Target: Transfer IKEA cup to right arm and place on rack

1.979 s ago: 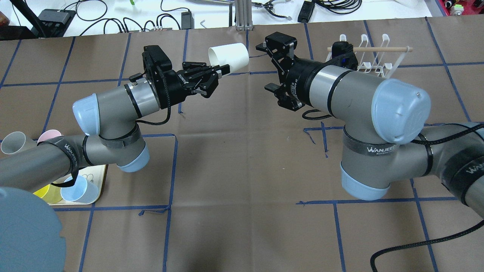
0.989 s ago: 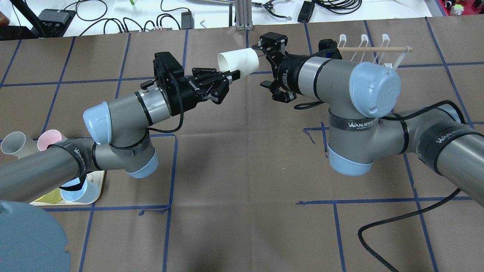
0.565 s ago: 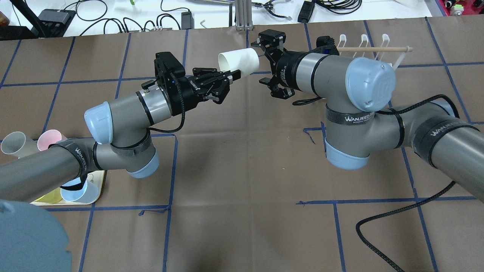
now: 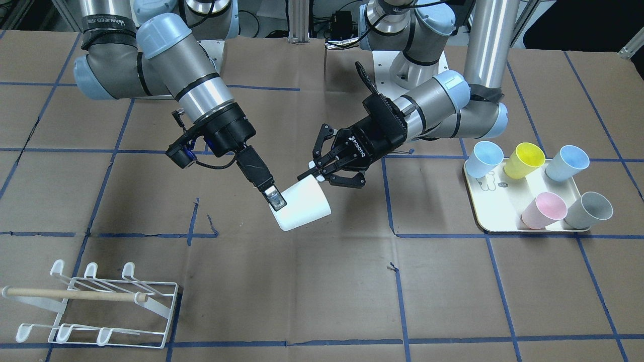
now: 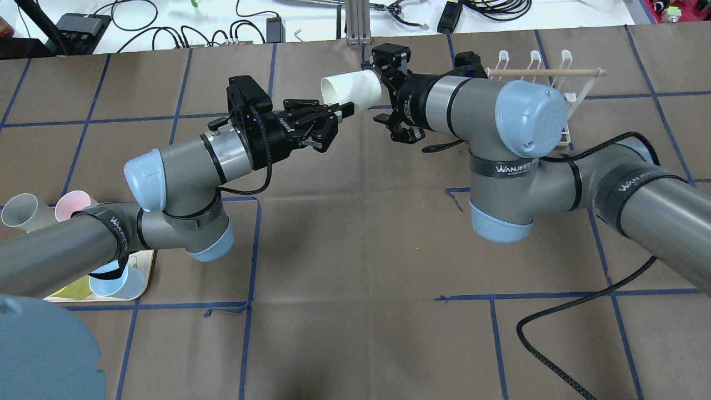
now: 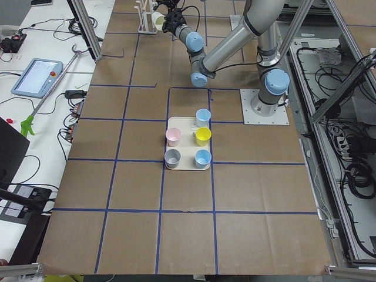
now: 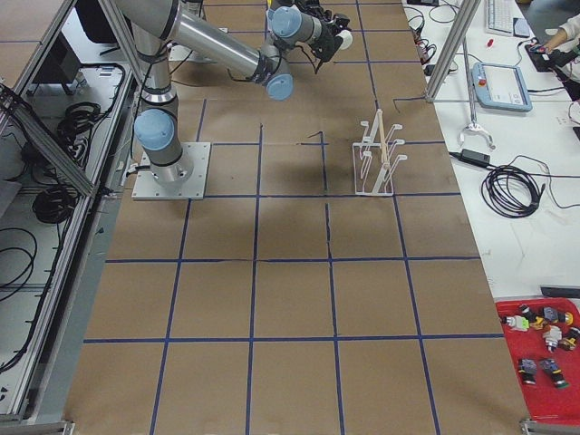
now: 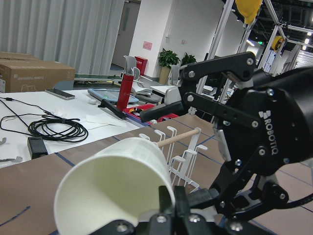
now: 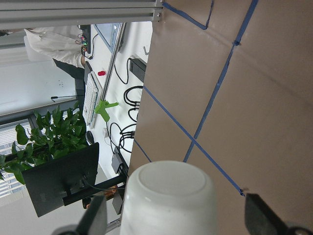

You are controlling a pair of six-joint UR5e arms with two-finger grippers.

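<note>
The white IKEA cup (image 5: 351, 89) hangs on its side above the table's far middle. My left gripper (image 5: 340, 111) is shut on its rim, with the mouth turned toward the left arm. The right arm's gripper (image 5: 375, 93) is open and straddles the cup's closed base. In the right wrist view the base (image 9: 168, 196) sits between the two spread fingers (image 9: 264, 220) with gaps on both sides. The front view shows one right finger (image 4: 274, 198) lying over the cup (image 4: 304, 206). The white wire rack (image 5: 547, 72) with its wooden dowel stands behind the right arm.
A cream tray (image 4: 490, 211) with several coloured cups sits on the robot's left side, partly under the left arm in the overhead view. A black cable (image 5: 561, 328) loops over the table at the right front. Cables and boxes lie beyond the far edge.
The right gripper has moved left toward the cup and now straddles its base. The left arm first carried the cup slightly rightward, then held still.
</note>
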